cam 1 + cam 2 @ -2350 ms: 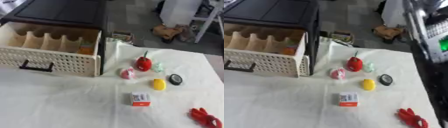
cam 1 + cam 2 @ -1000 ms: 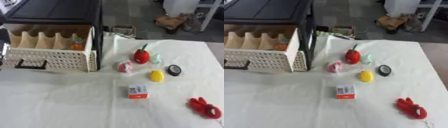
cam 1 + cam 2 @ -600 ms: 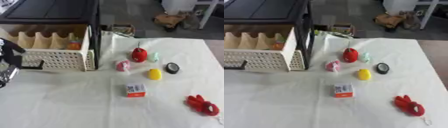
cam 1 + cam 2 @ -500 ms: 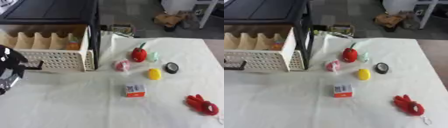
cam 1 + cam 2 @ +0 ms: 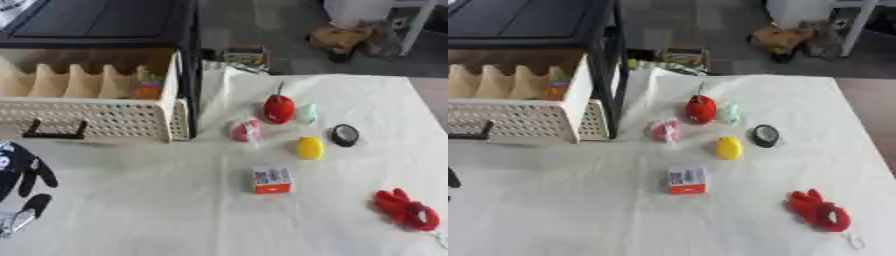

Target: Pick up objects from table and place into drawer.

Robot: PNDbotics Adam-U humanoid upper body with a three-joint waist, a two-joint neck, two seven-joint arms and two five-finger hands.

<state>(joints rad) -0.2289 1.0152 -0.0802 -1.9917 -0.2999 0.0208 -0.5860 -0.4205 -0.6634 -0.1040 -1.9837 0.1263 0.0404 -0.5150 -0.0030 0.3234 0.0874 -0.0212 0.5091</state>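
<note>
My left hand (image 5: 22, 172) shows at the lower left edge, partly cut off, fingers relaxed and holding nothing. My right hand appears in neither view. Just above the hand sits the pulled-out drawer (image 5: 96, 117), with something orange (image 5: 147, 90) in its right compartment; I can't make it out. Well to the hand's right, on the white cloth (image 5: 157, 210), lie a small box (image 5: 271, 180), a pink thing (image 5: 246, 130), a red thing (image 5: 279, 108), a yellow thing (image 5: 309, 147), a black disc (image 5: 345, 135) and, farthest off, a red lump (image 5: 405, 210). A pale green thing (image 5: 307, 113) sits beside the red one.
</note>
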